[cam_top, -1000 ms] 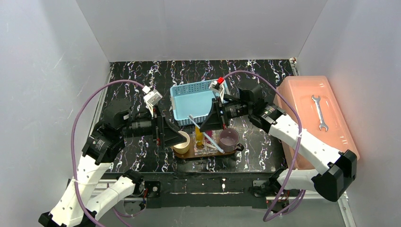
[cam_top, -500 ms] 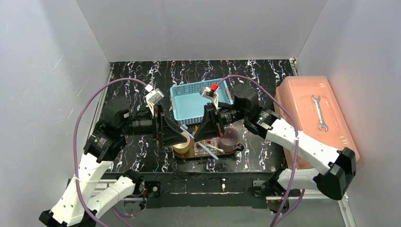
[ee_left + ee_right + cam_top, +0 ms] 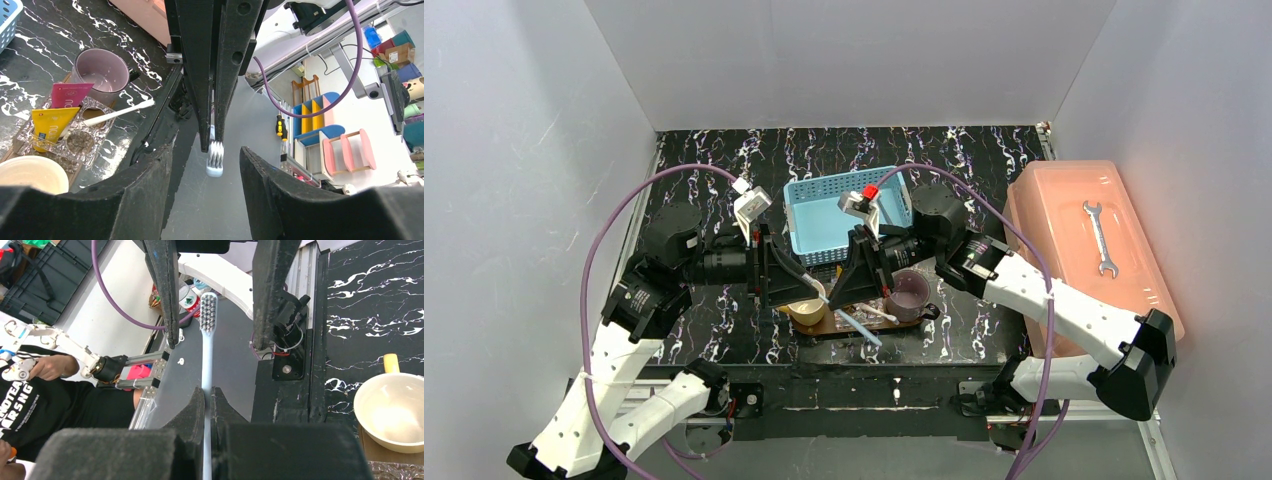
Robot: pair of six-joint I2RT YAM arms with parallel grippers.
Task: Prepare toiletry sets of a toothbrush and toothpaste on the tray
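Nearest me, above the near edge of the tray [image 3: 822,328], the right gripper [image 3: 206,392] was clamped tight on the handle of a toothbrush [image 3: 206,355], with the bristle head sticking well out past its fingertips. I took that long overhang as deliberate: it left the other arm something to take. The left gripper [image 3: 206,155] stood about half open, its jaws either side of that bristle head with a gap on each side, so it had hold of nothing. To me this looked like a hand-over, probably to get a better grip for standing the brush in a cup.

The tray lay along the table's near edge, about the middle. A cream cup [image 3: 390,415] sat at its left end and a mauve cup [image 3: 100,67] at its right, both looking empty. Between them a clear holder [image 3: 75,142] kept the yellow toothpaste [image 3: 50,125] and the pink toothpaste [image 3: 67,94] upright. The other toothbrush [image 3: 120,112] lay across that holder, one end reaching toward the mauve cup. I judged neither set finished.

Behind the tray sat a blue basket [image 3: 834,215]. Along the table's right edge was a salmon box [image 3: 1064,215] with a wrench [image 3: 1099,235] on its lid, both apart from the work.
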